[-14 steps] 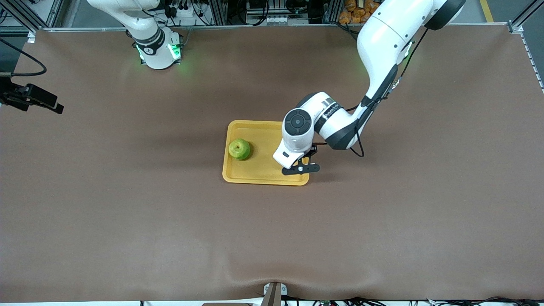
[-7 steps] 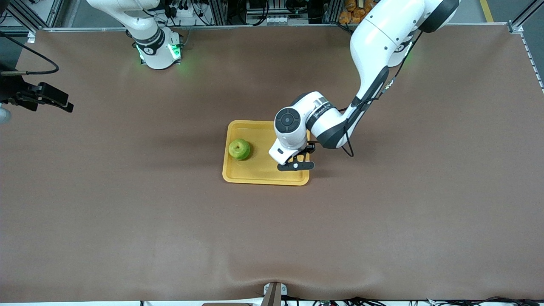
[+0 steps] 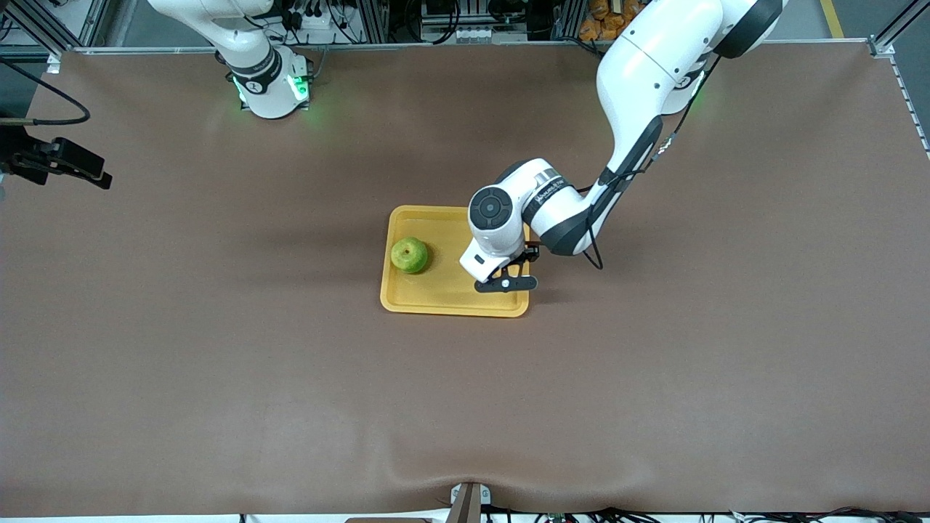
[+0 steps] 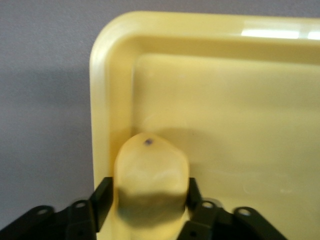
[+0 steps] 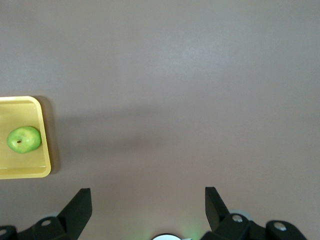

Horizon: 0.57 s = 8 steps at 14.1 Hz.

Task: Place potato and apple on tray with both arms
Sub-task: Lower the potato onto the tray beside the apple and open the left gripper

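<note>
Front view: tray at mid-table; apple on it toward the right arm's end; left gripper over its other end.

Left wrist view: potato between opening fingers above the tray's corner.

Right wrist view: right gripper, fingers apart, waiting over bare table.

A wide table fills the front view, covered edge to edge by a plain brown cloth that wrinkles a little along the tabletop's edge nearest the camera. A small metal bracket sits at the middle of that edge. Along the edge by the robot bases runs a metal frame, with tangled black cables and a few orange packets past it. Grey floor with a yellow stripe shows past one corner. Light is even and soft.
</note>
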Available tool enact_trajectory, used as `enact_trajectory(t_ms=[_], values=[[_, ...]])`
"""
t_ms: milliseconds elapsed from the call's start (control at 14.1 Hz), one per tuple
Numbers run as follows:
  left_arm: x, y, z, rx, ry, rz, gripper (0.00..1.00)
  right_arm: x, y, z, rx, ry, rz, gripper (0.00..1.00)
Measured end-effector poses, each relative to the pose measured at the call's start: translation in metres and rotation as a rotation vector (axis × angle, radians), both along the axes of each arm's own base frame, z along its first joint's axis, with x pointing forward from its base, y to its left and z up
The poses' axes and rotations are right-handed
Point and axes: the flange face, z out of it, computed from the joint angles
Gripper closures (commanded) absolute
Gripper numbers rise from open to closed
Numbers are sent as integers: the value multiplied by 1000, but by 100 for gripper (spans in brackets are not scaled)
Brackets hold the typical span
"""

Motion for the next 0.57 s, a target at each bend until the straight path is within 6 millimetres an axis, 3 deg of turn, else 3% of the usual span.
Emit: enact_trajectory(t_ms=[356, 569], values=[[14, 11, 9, 17, 4, 35, 0, 0, -2, 2, 0, -4, -5, 0], [28, 14, 57, 35, 41, 94, 0, 0, -2, 2, 0, -5, -5, 0]])
